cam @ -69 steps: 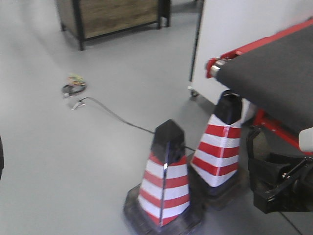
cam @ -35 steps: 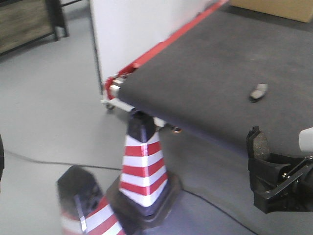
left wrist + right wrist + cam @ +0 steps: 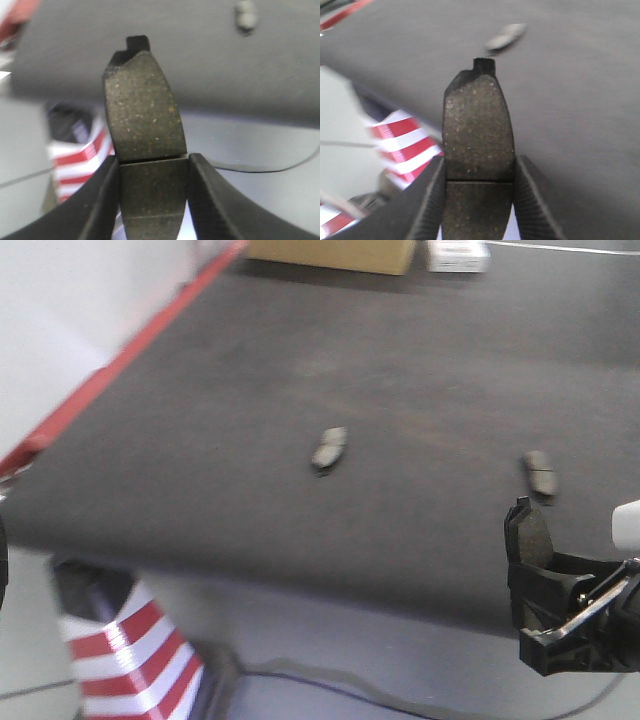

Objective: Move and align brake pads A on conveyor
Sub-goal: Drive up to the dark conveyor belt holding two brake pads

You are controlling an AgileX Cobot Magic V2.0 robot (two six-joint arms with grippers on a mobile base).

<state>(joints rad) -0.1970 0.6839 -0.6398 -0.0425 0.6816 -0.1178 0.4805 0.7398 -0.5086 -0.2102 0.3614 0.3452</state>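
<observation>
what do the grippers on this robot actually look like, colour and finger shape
Both are black. In each wrist view the left gripper and right gripper show two matte black fingers that curve outward toward the base, with a fine ribbed texture. In the front view the right gripper sits on a blocky black housing with a white part beside it. No markings visible.

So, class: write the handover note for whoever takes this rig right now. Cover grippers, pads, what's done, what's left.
Left gripper: shut on a brake pad, upright between its fingers.
Right gripper: shut on another pad, same way.
Conveyor: two pads lie loose on it, the middle pad and the right-hand pad, apart and angled differently.
Done: two pads picked up.
Left: set both held pads on the belt and line up all four.
</observation>
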